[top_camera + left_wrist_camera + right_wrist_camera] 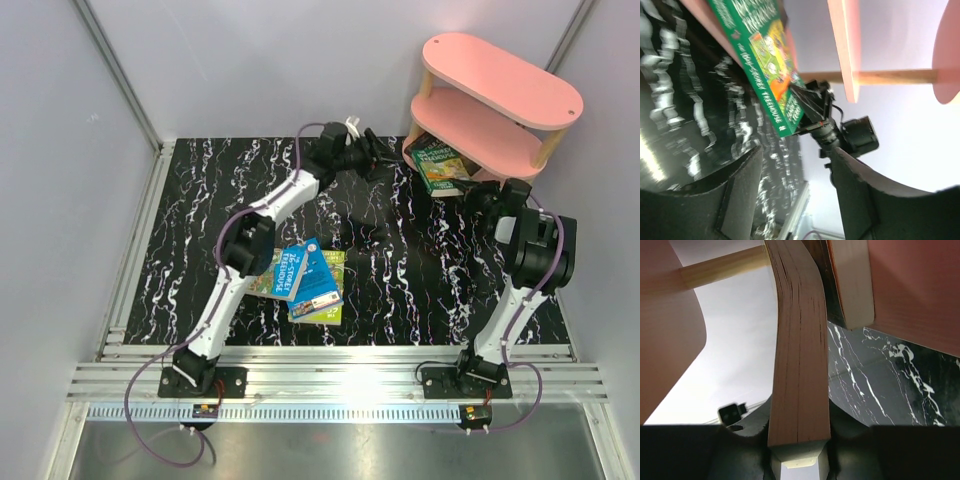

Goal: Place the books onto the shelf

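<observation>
Green book (440, 166): at the shelf's (500, 75) lowest tier, at the end nearer the table's middle. It is tilted, its far part tucked under the middle board (470, 125) and its near part sticking out over the table (200, 220). I cannot tell whether it lies flat on the bottom board yet.
Right gripper (797, 450): my fingers are clamped on the book's page edge, just in front of the shelf's bottom opening. The pages bow a little between them.
Left gripper (795, 190): my fingers stand apart with nothing between them, just beside the book on the side away from the shelf, pointing toward it.
Done so far: I judge one book is partway in. I see one other book, dark-covered, on the lowest tier, though the boards hide much of the tiers below.
Left to do: seat this book, then fetch the pile of books (308, 280). It lies well apart from the shelf, toward my left base, blue covers on top and a yellow-green one beneath. I cannot count it surely.
Edges: the middle board's rim hangs right over the book, and a wooden post (425, 100) stands close by its far corner. Either could catch the cover, I think.
Open room: bare table runs between shelf and pile, so my left arm has space. The right wall (610, 200) is close behind the shelf, leaving my right arm little swing.
</observation>
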`<action>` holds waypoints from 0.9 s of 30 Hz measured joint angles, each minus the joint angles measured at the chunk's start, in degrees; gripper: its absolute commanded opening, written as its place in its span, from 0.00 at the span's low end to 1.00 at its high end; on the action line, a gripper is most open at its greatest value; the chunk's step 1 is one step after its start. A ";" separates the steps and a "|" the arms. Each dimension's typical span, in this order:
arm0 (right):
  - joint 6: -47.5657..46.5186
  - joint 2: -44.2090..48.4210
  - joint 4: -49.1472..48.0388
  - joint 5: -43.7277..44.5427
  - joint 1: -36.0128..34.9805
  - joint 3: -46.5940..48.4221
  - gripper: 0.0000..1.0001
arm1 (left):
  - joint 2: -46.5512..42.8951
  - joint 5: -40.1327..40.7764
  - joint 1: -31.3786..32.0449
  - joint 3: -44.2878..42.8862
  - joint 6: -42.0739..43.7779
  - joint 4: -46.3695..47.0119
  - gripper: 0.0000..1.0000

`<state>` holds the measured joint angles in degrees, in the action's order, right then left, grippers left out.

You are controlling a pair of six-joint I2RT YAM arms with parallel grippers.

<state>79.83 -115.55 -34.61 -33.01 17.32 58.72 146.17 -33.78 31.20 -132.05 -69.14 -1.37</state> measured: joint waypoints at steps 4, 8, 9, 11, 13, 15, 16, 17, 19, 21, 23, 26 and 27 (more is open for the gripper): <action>-0.57 -2.62 0.37 -2.25 0.85 3.23 0.49 | 6.14 -1.25 2.29 -1.86 -5.14 6.25 0.59; -1.92 -3.76 4.52 -2.36 1.22 6.97 0.68 | 7.61 -2.73 3.98 1.77 -6.88 8.59 0.56; -1.97 -3.82 4.83 -2.21 1.22 7.37 0.69 | 7.10 -2.97 4.17 3.98 -6.88 9.18 0.53; -1.73 -4.46 4.79 -1.70 1.22 8.13 0.70 | 4.85 -3.69 4.33 10.29 -6.40 9.64 0.52; -0.83 -5.53 2.75 -0.76 1.22 8.57 0.70 | 2.71 -4.48 4.31 15.47 -5.29 9.05 0.50; 0.63 -6.54 0.61 -0.02 1.22 8.61 0.70 | 0.09 -5.49 4.31 20.06 -3.34 6.80 0.49; 1.27 -6.97 -0.26 0.52 1.16 8.55 0.70 | -1.38 -5.81 4.31 22.29 -2.16 5.99 0.49; 2.34 -7.43 -1.70 1.11 1.05 8.33 0.70 | -3.34 -6.05 4.28 25.03 -0.94 5.27 0.49; 4.37 -7.93 -4.13 2.56 1.07 7.26 0.70 | -7.32 -6.67 4.24 29.75 1.09 3.39 0.47; 6.47 -8.17 -7.87 4.48 1.22 4.90 0.70 | -12.17 -7.28 4.24 34.53 3.58 1.20 0.47; 8.63 -8.26 -11.32 6.16 1.29 3.41 0.68 | -15.89 -7.78 4.26 37.62 5.55 -0.28 0.46; 12.59 -9.25 -16.28 8.68 1.20 2.49 0.66 | -21.59 -8.20 4.31 42.91 8.41 -2.25 0.45; 14.08 -9.70 -17.77 9.75 1.20 2.47 0.66 | -23.19 -8.28 4.31 44.54 9.29 -2.95 0.45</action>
<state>93.91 -125.25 -52.38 -23.27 18.52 61.19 122.98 -42.06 35.51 -87.50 -59.86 -4.32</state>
